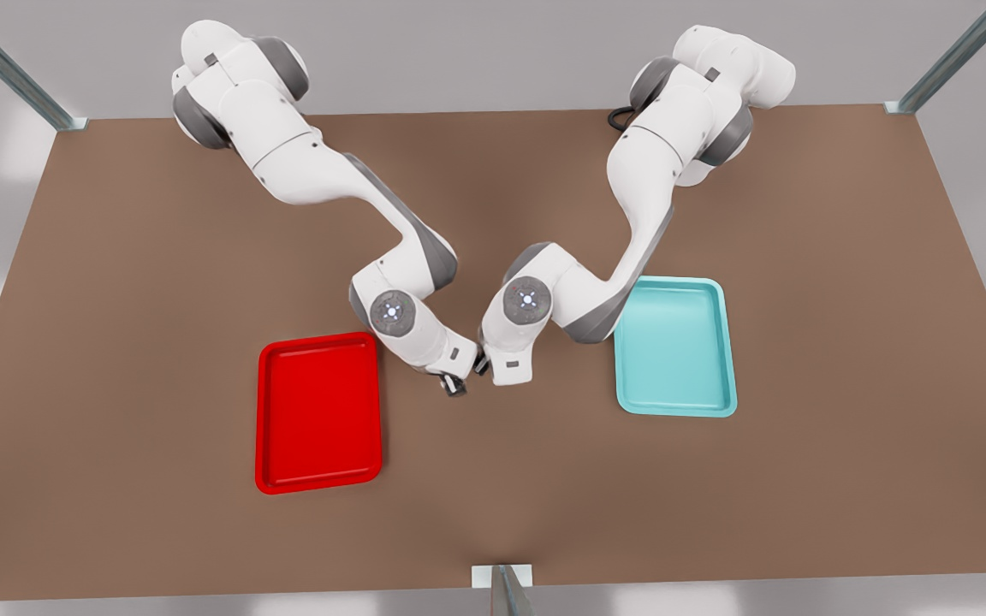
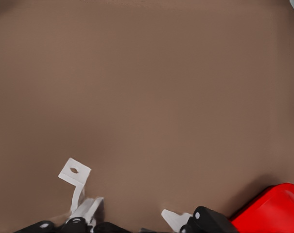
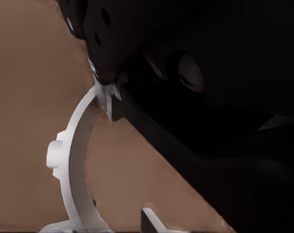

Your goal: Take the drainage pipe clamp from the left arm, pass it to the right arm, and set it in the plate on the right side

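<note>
The left gripper (image 1: pixel 482 363) hangs low over the middle of the brown table (image 1: pixel 116 342), between the two trays, and is closed on one end of the drainage pipe clamp (image 2: pixel 75 172). In the right wrist view its black body (image 3: pixel 108 85) pinches the upper end of the white arch (image 3: pixel 74 167). The strap curves away from it, with a small boss on its outer side. In the left wrist view one flat, pierced tab of the clamp sticks out above the bare table top, clear of the surface.

The right gripper (image 1: pixel 455 387) sits just beside the left one, on the side toward the plate (image 1: pixel 264 419). From the left wrist it appears as a black shape (image 2: pixel 207 221) close to the clamp's other tab. I cannot tell whether it has hold of the clamp.

The red plate lies just beyond the right gripper, toward the table's left side in the front view. The teal tray (image 1: pixel 674 346) lies on the opposite side, partly under the left arm (image 1: pixel 647 205). The right arm (image 1: pixel 305 162) reaches in from the far edge.
</note>
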Controlling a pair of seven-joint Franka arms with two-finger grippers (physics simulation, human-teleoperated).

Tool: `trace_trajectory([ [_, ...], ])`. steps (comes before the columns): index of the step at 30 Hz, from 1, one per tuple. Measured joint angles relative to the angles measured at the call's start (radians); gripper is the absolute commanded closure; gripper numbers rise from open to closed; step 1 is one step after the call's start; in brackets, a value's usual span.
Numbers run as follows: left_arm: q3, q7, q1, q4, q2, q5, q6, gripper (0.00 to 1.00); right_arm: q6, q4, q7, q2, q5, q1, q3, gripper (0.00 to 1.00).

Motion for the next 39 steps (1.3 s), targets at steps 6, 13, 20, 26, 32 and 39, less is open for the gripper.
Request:
trace_trajectory([
  [6,0.005,-0.238,0.053,0.01,-0.027,0.135,0.309,0.0,0.001,-0.002,-0.025,0.001,-0.015,0.01,0.001,0.79],
  [13,0.001,-0.014,0.363,0.018,-0.208,0.106,-0.397,0.0,-0.006,-0.002,-0.044,-0.004,-0.023,-0.005,-0.008,0.79],
  [20,0.002,0.461,0.472,-0.389,-0.55,0.138,-0.638,0.0,-0.027,-0.008,-0.069,-0.033,-0.085,-0.219,-0.013,0.79],
  [26,-0.005,0.754,0.48,-0.388,-0.569,0.087,-0.708,0.0,-0.06,-0.044,-0.141,-0.026,-0.108,-0.396,-0.01,0.79],
  [32,-0.005,0.963,0.481,-0.384,-0.569,0.068,-0.74,0.0,-0.106,-0.091,-0.197,-0.024,-0.092,-0.415,-0.004,0.79],
  [39,-0.006,1.132,0.48,-0.379,-0.574,0.042,-0.762,0.0,-0.204,-0.093,-0.256,-0.019,0.025,-0.482,-0.003,0.0],
])
